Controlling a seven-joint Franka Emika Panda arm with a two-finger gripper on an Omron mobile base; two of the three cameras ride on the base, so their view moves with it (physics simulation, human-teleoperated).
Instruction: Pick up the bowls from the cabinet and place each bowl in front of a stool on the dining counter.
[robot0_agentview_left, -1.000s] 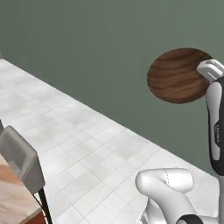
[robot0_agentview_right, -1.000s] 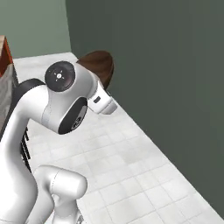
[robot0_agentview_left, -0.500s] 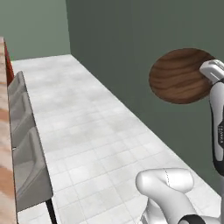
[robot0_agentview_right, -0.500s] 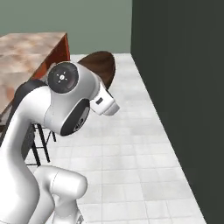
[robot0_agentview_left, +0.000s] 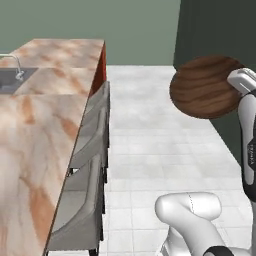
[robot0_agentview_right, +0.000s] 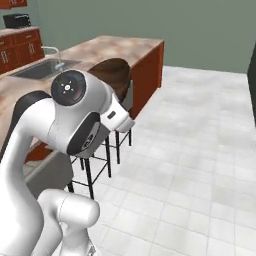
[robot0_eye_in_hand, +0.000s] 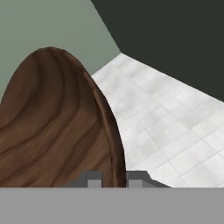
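Note:
My gripper (robot0_eye_in_hand: 113, 179) is shut on the rim of the dark brown wood-grain bowl (robot0_eye_in_hand: 52, 122), which stands on edge between the fingertips. The bowl (robot0_agentview_left: 207, 87) hangs high at the right of the left base view, beside my upright forearm. From the right base side, part of the bowl (robot0_agentview_right: 112, 75) peeks out behind my arm's wrist and hand. The dining counter (robot0_agentview_left: 35, 130) with its veined marble top stretches along the left. Grey-beige stools (robot0_agentview_left: 92, 135) stand in a row against its near side; their dark legs show under the stool (robot0_agentview_right: 122, 107) behind my arm.
A sink with a faucet (robot0_agentview_left: 12, 75) is set into the far part of the counter top. Pale tiled floor (robot0_agentview_left: 150, 130) runs between the stools and a dark wall block (robot0_agentview_left: 215, 30) on the right. Red-brown low cabinets (robot0_agentview_right: 20, 47) stand far left.
Both base views have swung round as the base turned: the counter and stools have come into view. The bowl stays in the shut gripper at the same height.

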